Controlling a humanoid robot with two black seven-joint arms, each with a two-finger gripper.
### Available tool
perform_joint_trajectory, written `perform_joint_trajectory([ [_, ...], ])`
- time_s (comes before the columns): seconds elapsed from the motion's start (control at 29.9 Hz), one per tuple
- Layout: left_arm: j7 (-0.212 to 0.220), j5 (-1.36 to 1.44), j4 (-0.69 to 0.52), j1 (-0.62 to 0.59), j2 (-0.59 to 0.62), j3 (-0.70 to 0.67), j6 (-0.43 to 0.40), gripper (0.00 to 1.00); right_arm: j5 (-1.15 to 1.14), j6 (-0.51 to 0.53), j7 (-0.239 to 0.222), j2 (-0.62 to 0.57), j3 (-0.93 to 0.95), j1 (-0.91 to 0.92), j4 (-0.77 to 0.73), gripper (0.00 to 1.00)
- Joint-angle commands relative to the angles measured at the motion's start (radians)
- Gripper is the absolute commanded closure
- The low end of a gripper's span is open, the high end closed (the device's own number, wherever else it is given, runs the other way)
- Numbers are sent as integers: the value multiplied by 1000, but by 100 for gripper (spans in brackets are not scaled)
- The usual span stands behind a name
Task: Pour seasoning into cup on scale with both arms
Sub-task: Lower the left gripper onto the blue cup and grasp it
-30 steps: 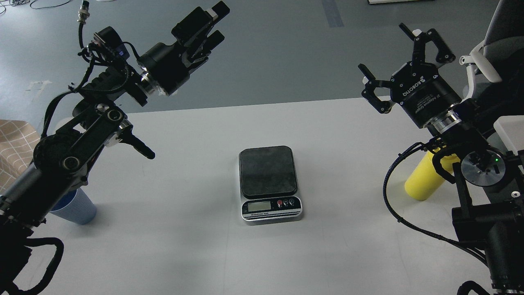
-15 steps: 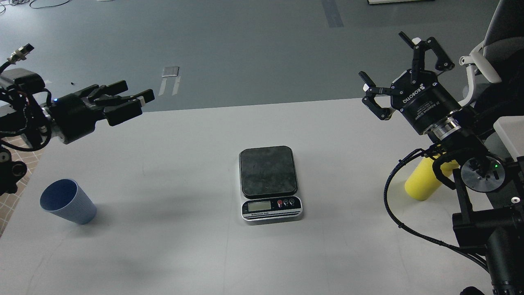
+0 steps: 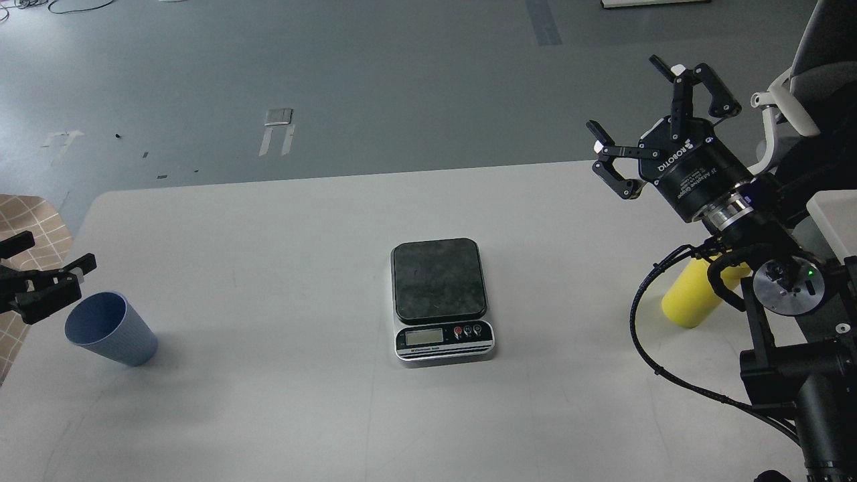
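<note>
The light blue ribbed cup (image 3: 110, 331) stands upright near the table's left edge. The scale (image 3: 438, 294) sits at the table's middle with nothing on its dark platform. The yellow seasoning bottle (image 3: 689, 301) stands at the right, with its top hidden behind my right arm. My left gripper (image 3: 40, 271) reaches in at the left edge, just above and left of the cup's rim, fingers apart and empty. My right gripper (image 3: 646, 110) is raised above the table's far right, fingers spread wide and empty, well above the bottle.
The white table (image 3: 268, 221) ends at a far edge, with grey floor beyond. A tan checkered surface (image 3: 33, 217) lies past the left edge. A white chair frame (image 3: 783, 107) and my right arm's cables (image 3: 643, 335) crowd the right side.
My left arm has swung from high over the table's far left down and leftward, uncovering the cup; its gripper now sits beside the cup's rim. My right gripper has barely moved.
</note>
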Motion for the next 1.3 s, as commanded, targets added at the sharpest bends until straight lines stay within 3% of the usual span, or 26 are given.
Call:
perform_joint_trajectory([
  [0.0,0,-90,28,55,-6,4,1,0,-13,0,0,0,-1,1,-1,0],
  [0.33,0,-99,48,75,-64,21,1,1,-15,1,-2,0,-1,-12,-3,0],
  [0.74,0,-101,118,75,-119,49,-4,12,-20,3,0,0,-1,-24,-1,0],
  [0.84,0,-98,164,70,-152,49,-4,19,-20,3,0,0,-1,-28,-1,0],
  [0.9,0,-98,169,75,-155,49,-5,31,-20,3,0,0,-1,-33,-1,0],
  [0.94,0,-98,169,75,-155,49,-5,31,-20,3,0,0,-1,-33,-1,0],
  [0.97,0,-98,169,75,-156,49,-5,44,-21,3,0,0,-1,-33,-1,0],
  [1.0,0,-101,170,72,-159,49,-7,48,-21,3,-2,0,-1,-33,-1,0],
  [1.2,0,-99,173,67,-166,49,-5,63,-27,3,0,0,-9,-33,-3,0],
  [1.27,0,-101,176,67,-166,49,-5,63,-33,3,0,0,-21,-33,-3,0],
])
